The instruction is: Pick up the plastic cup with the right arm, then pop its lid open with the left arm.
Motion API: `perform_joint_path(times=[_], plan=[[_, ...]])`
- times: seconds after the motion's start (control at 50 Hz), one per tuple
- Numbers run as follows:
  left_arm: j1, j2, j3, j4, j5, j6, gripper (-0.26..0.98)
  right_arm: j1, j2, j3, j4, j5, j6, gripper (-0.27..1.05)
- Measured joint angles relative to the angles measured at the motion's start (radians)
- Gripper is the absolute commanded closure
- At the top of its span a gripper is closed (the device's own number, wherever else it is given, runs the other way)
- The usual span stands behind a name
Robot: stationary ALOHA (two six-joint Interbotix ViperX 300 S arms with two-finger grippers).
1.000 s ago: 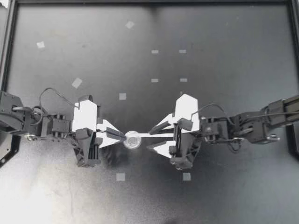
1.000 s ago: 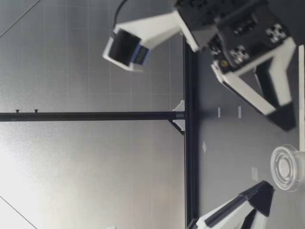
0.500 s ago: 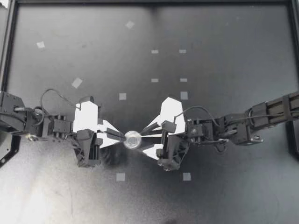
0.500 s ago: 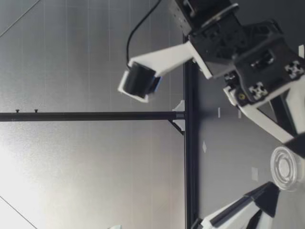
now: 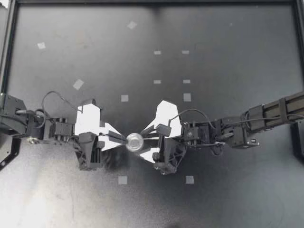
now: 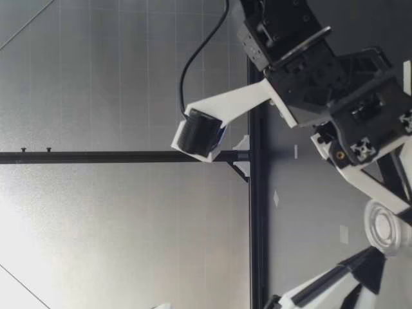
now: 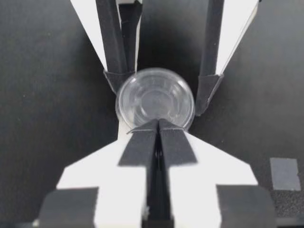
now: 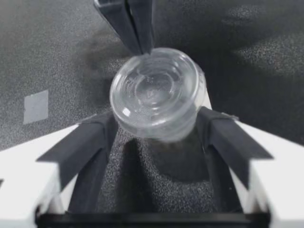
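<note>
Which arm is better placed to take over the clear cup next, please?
Right, probably. My right gripper stands open with a finger on each side of the clear cup, ready to close. My left gripper is shut on its rim, so it can only hold or release.

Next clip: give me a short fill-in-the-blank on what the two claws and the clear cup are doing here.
The left claw is ___ on the rim of the clear cup.
The right claw stands ___, one finger on each side of the cup.
The cup is ___ the two claws.
The table is ___ in colour.
Missing words: shut; open; between; black.
</note>
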Motion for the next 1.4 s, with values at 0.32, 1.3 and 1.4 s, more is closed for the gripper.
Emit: perform_joint_path(times=[0.32, 1.3, 1.4], plan=[[0.000, 0.031, 0.000, 0.002, -0.011, 0.000, 0.69, 0.000, 0.008, -0.006, -0.005, 0.005, -0.005, 0.09], [0.002, 0.043, -0.003, 0.002, -0.017, -0.002, 0.69, -0.002, 0.000, -0.060, -0.025, 0.144, -0.006, 0.43], [0.000, 0.043, -0.003, 0.002, -0.017, -0.012, 0.69, 0.000, -0.002, -0.058, -0.026, 0.147, -0.003, 0.43]])
